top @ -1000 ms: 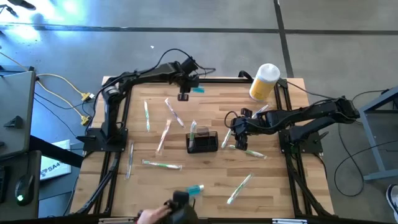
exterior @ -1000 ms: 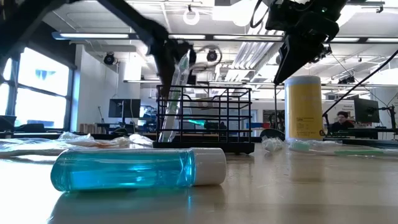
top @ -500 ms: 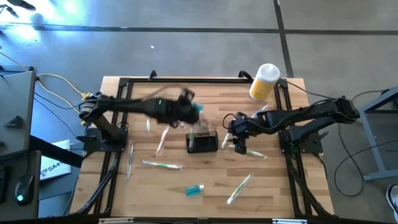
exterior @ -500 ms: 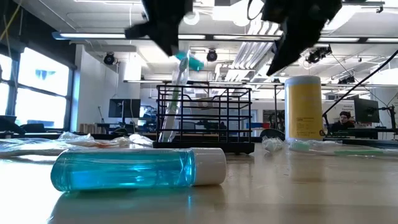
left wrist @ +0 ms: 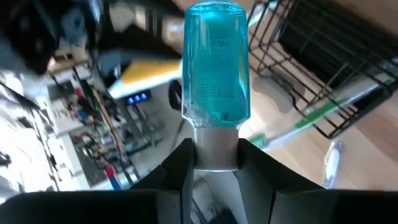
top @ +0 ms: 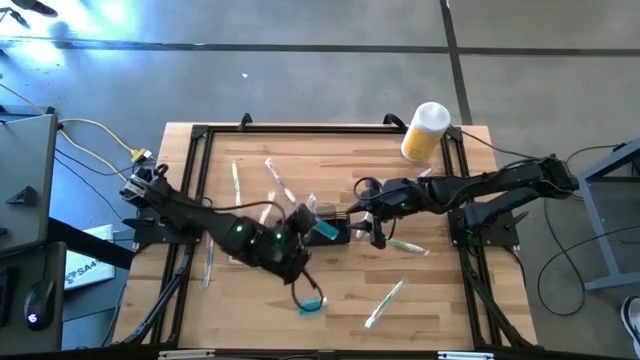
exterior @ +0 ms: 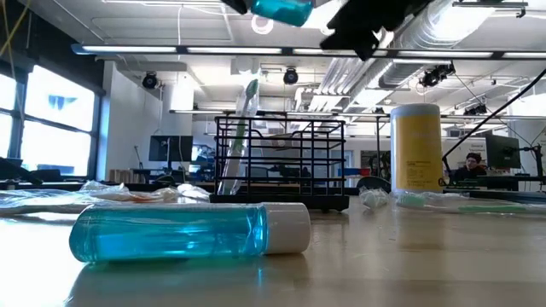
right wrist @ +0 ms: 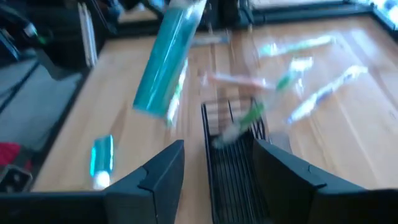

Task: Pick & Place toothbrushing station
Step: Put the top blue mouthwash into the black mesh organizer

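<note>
The black wire-mesh caddy [top: 328, 231] stands upright near the middle of the desk [top: 440, 300], with a green-and-white toothbrush [exterior: 239, 136] leaning inside it. The left gripper [top: 312, 229] is raised above the desk, just beside the caddy on the side toward the left arm's base. It is clenched on the white cap of a clear bottle of blue liquid [left wrist: 216, 68], whose body points toward the caddy. The right gripper [top: 366, 222] is just beside the caddy's opposite side. Its fingers [right wrist: 158, 174] stand apart, grasping nothing, with the caddy's wire rim seen between them in the right wrist view. A second blue bottle [exterior: 189, 232] lies on its side on the desk, well apart from the caddy, toward the low camera. A yellow cylinder with a white lid [top: 426, 131] stands at the desk corner beyond the right arm. Several wrapped toothbrushes [top: 385, 302] lie scattered around the caddy.
</note>
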You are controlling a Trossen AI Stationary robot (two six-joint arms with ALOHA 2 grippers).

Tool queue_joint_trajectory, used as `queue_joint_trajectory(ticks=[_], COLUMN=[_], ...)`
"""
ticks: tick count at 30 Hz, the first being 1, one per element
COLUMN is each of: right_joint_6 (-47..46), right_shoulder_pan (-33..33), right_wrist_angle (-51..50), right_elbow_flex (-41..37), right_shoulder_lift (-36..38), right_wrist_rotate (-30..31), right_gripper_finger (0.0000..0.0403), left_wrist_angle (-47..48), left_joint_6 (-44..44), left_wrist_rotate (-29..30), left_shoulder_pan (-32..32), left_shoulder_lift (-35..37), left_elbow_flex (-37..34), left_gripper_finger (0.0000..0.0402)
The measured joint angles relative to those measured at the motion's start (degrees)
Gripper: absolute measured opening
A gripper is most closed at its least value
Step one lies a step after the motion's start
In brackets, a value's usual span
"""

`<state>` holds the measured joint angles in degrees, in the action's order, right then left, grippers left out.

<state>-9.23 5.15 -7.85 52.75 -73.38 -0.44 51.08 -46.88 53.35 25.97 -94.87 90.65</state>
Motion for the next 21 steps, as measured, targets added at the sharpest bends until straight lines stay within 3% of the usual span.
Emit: queue_joint_trajectory(ticks=[9, 15, 21], right_joint_6=[-2.14, -2.89, -7.08], right_shoulder_pan=[-0.04, -0.07, -0.04], right_wrist_angle=[5.62, 8.13, 11.15], right_elbow_flex=[0.0, 0.0, 0.04], right_shoulder_lift=[0.0, -0.74, -1.03], right_wrist_rotate=[-9.16, -9.14, -11.03], right_gripper_finger=[0.0223, 0.0267, 0.028], left_wrist_angle=[-1.67, -2.42, -5.01], left_joint_6=[-1.37, -3.72, -7.51], left_wrist_rotate=[-1.69, -1.97, -1.31], left_shoulder_pan=[0.28, 0.25, -0.49], left_shoulder_lift=[0.0, -1.15, -2.85], left_elbow_flex=[0.0, -0.01, -0.01], left_gripper_finger=[0.0084, 0.0084, 0.0084])
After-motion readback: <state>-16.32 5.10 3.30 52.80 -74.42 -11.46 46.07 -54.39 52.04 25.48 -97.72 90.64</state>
